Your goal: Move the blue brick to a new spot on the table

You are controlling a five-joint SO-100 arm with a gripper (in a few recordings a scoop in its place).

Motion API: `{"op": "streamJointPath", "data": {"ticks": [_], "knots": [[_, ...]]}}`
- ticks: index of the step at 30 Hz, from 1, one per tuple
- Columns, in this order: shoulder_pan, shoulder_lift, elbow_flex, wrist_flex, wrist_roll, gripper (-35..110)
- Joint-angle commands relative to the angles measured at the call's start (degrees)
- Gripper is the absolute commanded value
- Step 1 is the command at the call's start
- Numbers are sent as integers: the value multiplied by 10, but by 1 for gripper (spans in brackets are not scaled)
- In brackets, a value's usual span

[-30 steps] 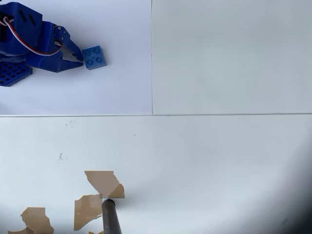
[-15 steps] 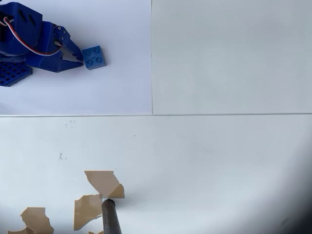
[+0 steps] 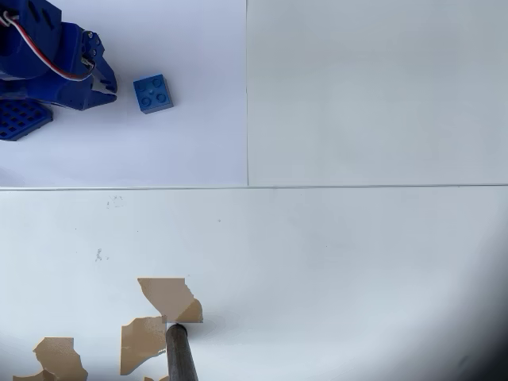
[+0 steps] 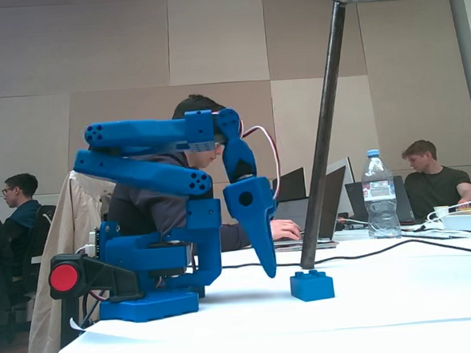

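Note:
The blue brick (image 3: 153, 94) lies flat, studs up, on the whiter sheet near the table's (image 3: 357, 262) upper left in the overhead view. My gripper (image 3: 109, 87) hangs to its left, a short gap away, touching nothing. In the fixed view the brick (image 4: 312, 285) rests on the table (image 4: 403, 294), and the gripper (image 4: 268, 270) points down, its tip above and to the left of the brick. The fingers look shut and hold nothing.
My blue base plate (image 3: 20, 119) sits at the left edge in the overhead view. Torn brown tape patches (image 3: 167, 295) and a dark pole (image 3: 181, 353) are at the bottom left. In the fixed view the slanted stand leg (image 4: 321, 139) rises behind the brick, with a water bottle (image 4: 378, 193) and people behind.
The gripper has drawn back to the left and up, away from the brick's left edge where its tip was. The brick has stayed where it was.

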Motion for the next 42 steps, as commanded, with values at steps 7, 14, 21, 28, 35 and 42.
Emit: {"op": "streamJointPath", "data": {"ticks": [7, 14, 21, 28, 35, 42], "knots": [[40, -195, -222, -11, -39, 25], [100, -281, -220, -52, -153, 32], [97, -339, -171, -142, -214, 34], [78, -408, -152, -203, -213, 32], [86, -459, -147, -229, -207, 14], [85, -491, -252, -155, -178, 4]]}}
